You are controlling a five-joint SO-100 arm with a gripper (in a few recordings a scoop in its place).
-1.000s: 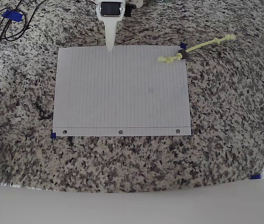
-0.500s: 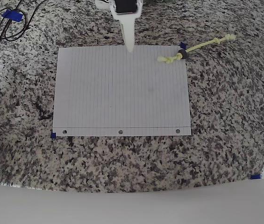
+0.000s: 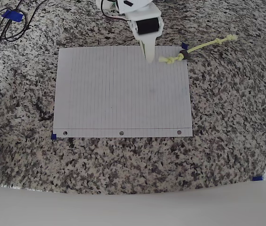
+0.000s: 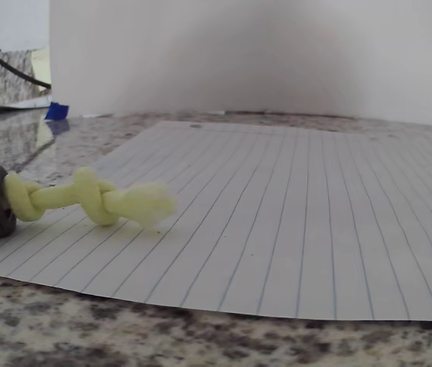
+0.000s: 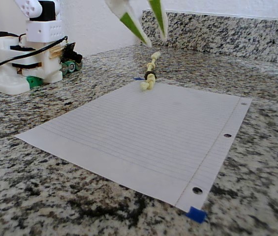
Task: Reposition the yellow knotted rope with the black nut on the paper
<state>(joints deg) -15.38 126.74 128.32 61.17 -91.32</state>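
Fingers spread apart, holding nothing; we see the gripper over the paper near its far right corner. Yellow knotted rope crosses that corner, black nut at the edge, far knot on granite tabletop.

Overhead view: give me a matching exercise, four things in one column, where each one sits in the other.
Things:
1. black nut
2. gripper
3. yellow knotted rope
4. punched holes

Places:
A. along the paper's bottom edge
B. over the paper's top edge
C. at the paper's top right corner
D. running from that corner onto the granite

Pairs: 1-C, 2-B, 3-D, 4-A
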